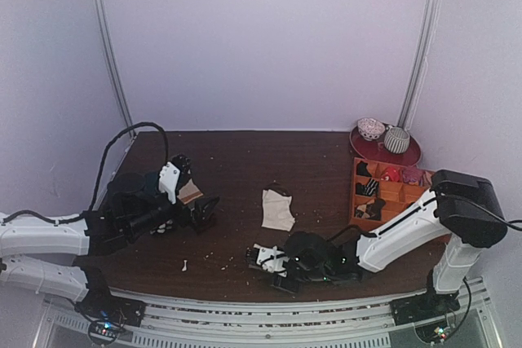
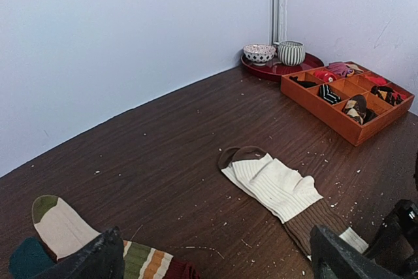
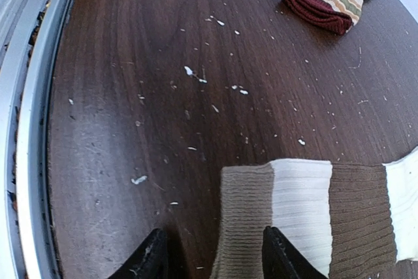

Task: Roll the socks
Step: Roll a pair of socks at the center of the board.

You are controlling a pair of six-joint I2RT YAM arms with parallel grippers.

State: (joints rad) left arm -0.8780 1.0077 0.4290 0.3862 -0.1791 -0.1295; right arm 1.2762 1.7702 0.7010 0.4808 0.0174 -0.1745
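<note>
Dark, walnut-grained tabletop (image 1: 245, 160), flecked with pale crumbs and lint, is closed in by plain lilac-white walls. At its middle the socks (image 1: 277, 209) are laid flat, apparently one on the other, between the two arms. The right gripper (image 3: 214, 243) is held low at their near end, its fingers partly apart, with the tan end band lying in the gap. Whether fabric is touched cannot be told. The left gripper (image 2: 215, 267) is spread wide, holds nothing and hangs off to the side by a striped sock (image 2: 147, 262) and a dark teal sock (image 2: 26, 258).

The step in hand is judged to be the pinch that starts the roll. It would be done best if both layers of the tan end were caught together, squarely across the width, so that the first turn is not skewed. The tips should be brought right down to the wood, since thin cloth is easily missed. The far end may need to be pinned, or the pair is likely to be dragged rather than rolled.

Ribbed knit is shown in bands, cream alternating with tan-brown. The cloth looks soft, limp and slightly rumpled, forming a long strip with rounded, dark brown toes at the far end. Beyond it an orange compartment tray (image 2: 320, 110) of small bundled fabrics and a red plate (image 2: 258, 70) bearing a patterned bowl (image 2: 259, 52) and a striped cup (image 2: 291, 52) are seen.
</note>
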